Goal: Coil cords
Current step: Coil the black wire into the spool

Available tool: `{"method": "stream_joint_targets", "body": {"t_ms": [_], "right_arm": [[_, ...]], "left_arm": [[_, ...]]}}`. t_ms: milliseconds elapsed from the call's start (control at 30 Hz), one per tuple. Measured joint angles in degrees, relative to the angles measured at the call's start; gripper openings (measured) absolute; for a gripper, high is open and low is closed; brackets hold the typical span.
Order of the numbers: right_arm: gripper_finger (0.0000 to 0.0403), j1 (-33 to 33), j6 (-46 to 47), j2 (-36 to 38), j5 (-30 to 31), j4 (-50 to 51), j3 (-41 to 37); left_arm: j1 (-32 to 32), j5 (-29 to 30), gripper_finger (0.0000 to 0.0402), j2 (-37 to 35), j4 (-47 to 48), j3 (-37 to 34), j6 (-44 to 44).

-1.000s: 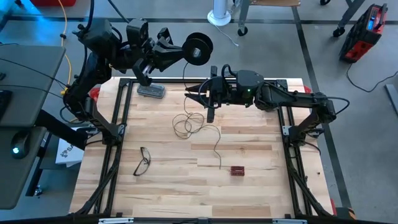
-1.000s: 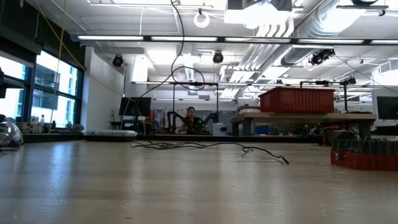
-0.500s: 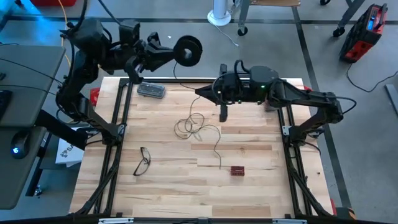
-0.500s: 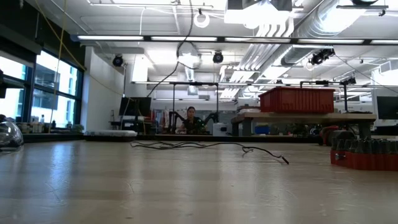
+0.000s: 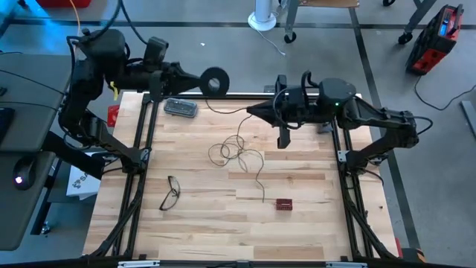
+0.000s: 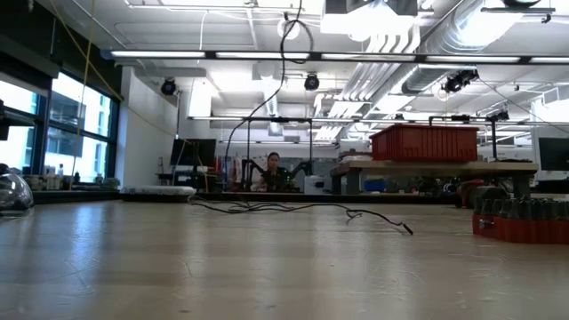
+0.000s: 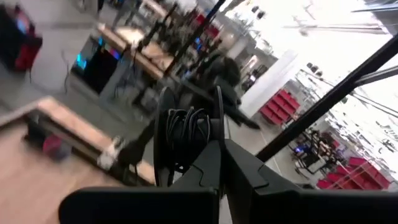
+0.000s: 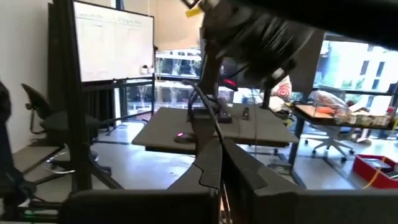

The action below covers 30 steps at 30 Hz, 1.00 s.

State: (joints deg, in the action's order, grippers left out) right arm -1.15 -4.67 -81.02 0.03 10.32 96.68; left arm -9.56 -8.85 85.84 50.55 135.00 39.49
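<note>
Both grippers clamped: left gripper on reel, right gripper pinching wire

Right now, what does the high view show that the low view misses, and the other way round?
Only the high view shows both arms: the left gripper shut on the black reel above the table's far edge, the right gripper with fingers shut on the wire, plus the eyeglasses and a grey device. Only the low view shows the room behind, with a red bin and a seated person. Both show the thin wire on the wooden table and a small red block.
</note>
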Motion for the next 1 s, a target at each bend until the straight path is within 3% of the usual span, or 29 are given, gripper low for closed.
{"method": "stream_joint_targets", "body": {"t_ms": [333, 600, 1000], "right_arm": [[0.0000, 1.60, -0.96, 2.47, 0.17, -0.34, 0.00], [0.0000, 2.79, -1.02, 2.61, 0.18, 0.61, 0.00], [0.0000, 1.70, -2.37, 2.72, -0.21, -0.13, 0.00]], "left_arm": [[-0.02, -5.99, 0.0000, 1.07, 9.98, 0.00, 9.81], [0.74, -12.71, 0.0000, 4.61, 2.63, 0.00, 12.43], [-0.98, -12.23, 0.0000, 3.48, -1.28, 0.00, 12.80]]}}
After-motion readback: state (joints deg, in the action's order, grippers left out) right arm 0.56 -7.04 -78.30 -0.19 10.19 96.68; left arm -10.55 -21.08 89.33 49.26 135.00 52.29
